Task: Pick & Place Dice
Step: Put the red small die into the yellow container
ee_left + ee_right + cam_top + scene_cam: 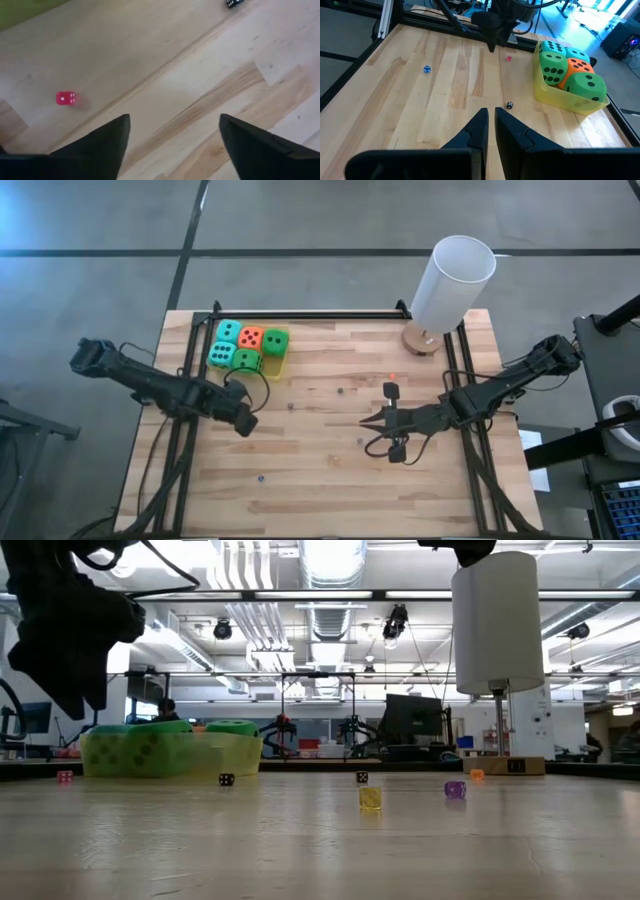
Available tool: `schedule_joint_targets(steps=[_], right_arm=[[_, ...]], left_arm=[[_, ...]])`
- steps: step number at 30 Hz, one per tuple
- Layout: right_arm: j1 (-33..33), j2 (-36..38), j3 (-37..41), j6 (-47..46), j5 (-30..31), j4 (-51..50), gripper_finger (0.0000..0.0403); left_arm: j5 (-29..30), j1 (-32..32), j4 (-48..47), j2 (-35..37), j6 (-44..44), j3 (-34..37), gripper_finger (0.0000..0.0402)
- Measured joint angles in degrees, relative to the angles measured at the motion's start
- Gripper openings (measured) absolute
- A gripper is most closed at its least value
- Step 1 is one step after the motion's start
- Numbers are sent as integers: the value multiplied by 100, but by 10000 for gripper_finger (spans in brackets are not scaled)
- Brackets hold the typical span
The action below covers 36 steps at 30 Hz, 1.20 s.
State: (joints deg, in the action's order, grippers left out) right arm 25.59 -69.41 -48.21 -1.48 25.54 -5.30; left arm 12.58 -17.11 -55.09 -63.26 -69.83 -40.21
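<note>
The dice are soft cubes with black pips, two green, two teal and one orange-red (252,337). They sit packed in a translucent yellow tray (283,350) at the table's far left, which also shows in the right wrist view (540,87). My left gripper (246,422) hangs just near of the tray, pointing steeply down, open over bare wood (172,127). A tiny red die (65,98) lies beside its fingers, outside the gap. My right gripper (366,420) waits over the table's middle, shut (491,120), holding nothing.
Tiny dice are scattered on the wood: black (509,105), blue (426,69), yellow (370,798), purple (455,789) and orange (392,375). A white cylinder on a wooden foot (450,280) stands at the far right. Black rails (300,315) frame the table.
</note>
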Motion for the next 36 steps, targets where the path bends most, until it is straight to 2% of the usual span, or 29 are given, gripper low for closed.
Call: schedule_joint_targets(steps=[8,15,20,25,33,36], right_arm=[[2,0,0,0,0,2,28],[0,0,0,0,-1,-2,28],[1,0,0,0,0,-2,28],[2,0,0,0,0,4,28],[0,0,0,42,2,128,28],[0,0,0,20,2,129,28]], left_arm=[[72,144,111,-59,527,9,230],[-127,189,325,-524,1363,1,186],[-427,263,325,-764,1587,13,169],[-557,561,272,-820,868,13,158],[-557,1439,-147,-820,856,15,144],[-553,1801,-167,-820,1151,45,139]])
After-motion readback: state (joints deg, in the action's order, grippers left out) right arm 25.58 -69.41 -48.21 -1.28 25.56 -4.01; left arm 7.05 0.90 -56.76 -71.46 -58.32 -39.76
